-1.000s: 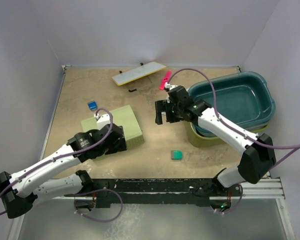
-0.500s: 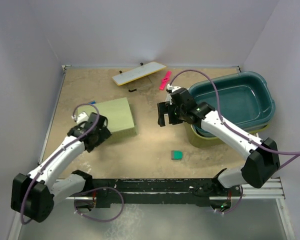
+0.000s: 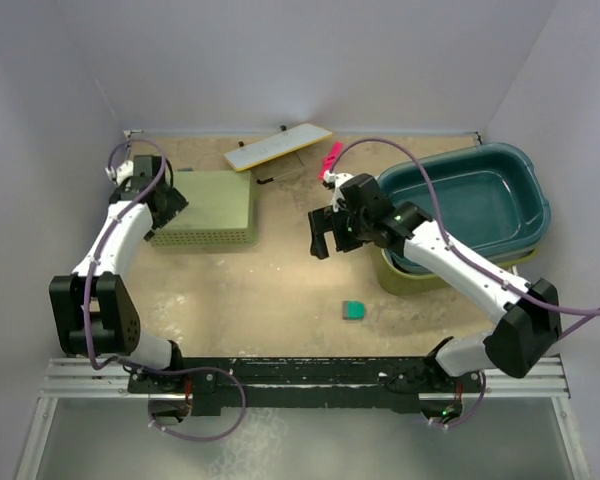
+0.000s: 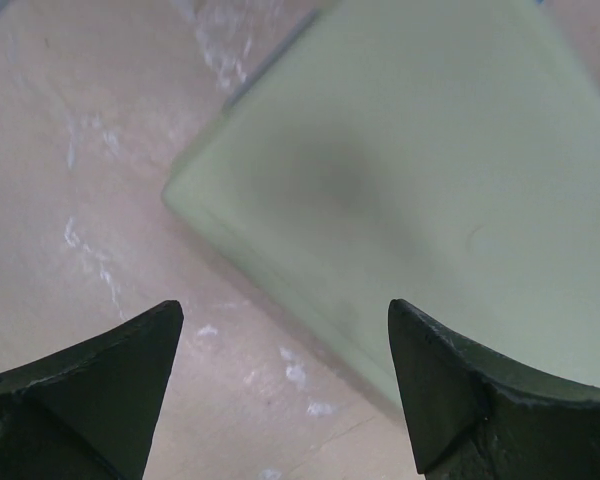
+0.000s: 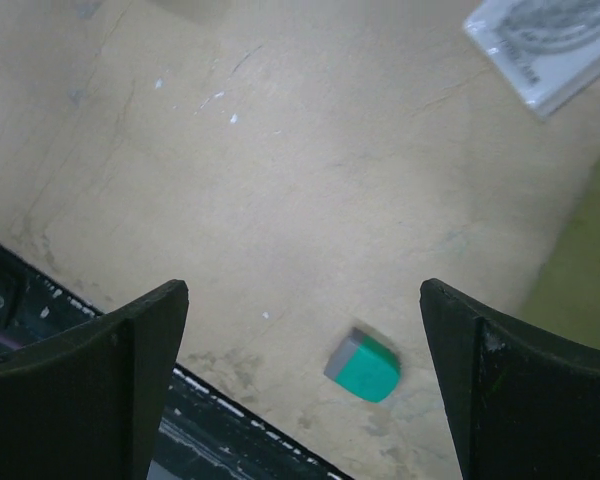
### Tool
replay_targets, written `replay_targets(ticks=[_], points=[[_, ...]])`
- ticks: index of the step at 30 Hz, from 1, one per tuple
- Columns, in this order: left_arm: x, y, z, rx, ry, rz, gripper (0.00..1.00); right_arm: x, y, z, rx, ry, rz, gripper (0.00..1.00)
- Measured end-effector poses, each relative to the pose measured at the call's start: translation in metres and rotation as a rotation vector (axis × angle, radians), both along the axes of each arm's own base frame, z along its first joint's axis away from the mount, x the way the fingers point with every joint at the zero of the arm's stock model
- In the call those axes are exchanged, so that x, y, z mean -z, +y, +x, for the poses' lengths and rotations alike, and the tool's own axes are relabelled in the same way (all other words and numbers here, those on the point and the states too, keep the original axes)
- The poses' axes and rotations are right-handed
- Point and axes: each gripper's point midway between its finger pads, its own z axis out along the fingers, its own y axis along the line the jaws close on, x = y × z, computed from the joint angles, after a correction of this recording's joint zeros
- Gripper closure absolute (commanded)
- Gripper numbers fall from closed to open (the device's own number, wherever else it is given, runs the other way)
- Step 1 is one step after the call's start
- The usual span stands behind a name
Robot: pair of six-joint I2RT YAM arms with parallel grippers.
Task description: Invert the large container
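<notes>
The large container (image 3: 408, 280), an olive-green tub, sits upright at the table's right side, and a dark tub (image 3: 480, 152) nests inside it, hiding most of its rim. My right gripper (image 3: 324, 240) hangs just left of the container, jaws wide and empty. A small green block (image 3: 353, 310) lies near the container's front left corner. Well to its left, my left gripper (image 4: 285, 305) hovers, also wide and empty, over a pale basket (image 3: 205, 205). I would lift out the dark tub first, then pinch the container's near rim and roll it over slowly.
</notes>
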Motion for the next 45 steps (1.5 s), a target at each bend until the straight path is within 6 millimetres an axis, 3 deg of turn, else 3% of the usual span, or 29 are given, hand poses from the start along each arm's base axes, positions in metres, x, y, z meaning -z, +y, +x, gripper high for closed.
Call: replay_targets(ticks=[4, 7, 9, 12, 15, 17, 20, 23, 27, 30, 35, 38, 45], points=[[-0.048, 0.013, 0.028, 0.014, -0.113, 0.063, 0.21, -0.034, -0.029, 0.010, 0.091, -0.129, -0.074, 0.00], [-0.080, 0.000, 0.031, 0.085, -0.196, 0.100, 0.21, -0.069, -0.071, 0.020, 0.239, -0.279, -0.154, 0.00], [-0.102, -0.029, 0.025, 0.180, -0.245, 0.124, 0.21, -0.085, -0.095, 0.022, 0.318, -0.347, -0.195, 0.00], [-0.125, -0.104, 0.018, 0.398, -0.310, 0.117, 0.21, -0.098, -0.128, 0.029, 0.427, -0.406, -0.250, 0.05], [-0.119, -0.172, 0.005, 0.589, -0.313, 0.077, 0.21, -0.089, -0.156, 0.041, 0.507, -0.376, -0.291, 0.08], [-0.102, -0.214, -0.007, 0.701, -0.289, 0.044, 0.21, -0.074, -0.172, 0.048, 0.550, -0.332, -0.325, 0.09], [-0.067, -0.254, -0.016, 0.796, -0.227, 0.001, 0.21, -0.058, -0.172, 0.050, 0.534, -0.277, -0.338, 0.08], [-0.027, -0.272, -0.014, 0.826, -0.149, -0.013, 0.20, -0.050, -0.164, 0.049, 0.501, -0.248, -0.329, 0.08], [0.023, -0.267, -0.005, 0.805, -0.029, 0.025, 0.20, -0.050, -0.157, 0.047, 0.475, -0.237, -0.299, 0.13], [0.043, -0.244, 0.006, 0.751, 0.026, 0.033, 0.20, -0.050, -0.155, 0.046, 0.468, -0.234, -0.291, 0.23], [0.049, -0.171, 0.035, 0.567, 0.050, 0.030, 0.20, -0.047, -0.151, 0.047, 0.450, -0.223, -0.281, 0.31], [0.049, -0.140, 0.042, 0.499, 0.060, 0.046, 0.20, -0.038, -0.148, 0.051, 0.442, -0.201, -0.294, 0.36], [0.045, -0.127, 0.044, 0.495, 0.088, 0.092, 0.20, -0.021, -0.139, 0.063, 0.441, -0.173, -0.303, 0.81]])
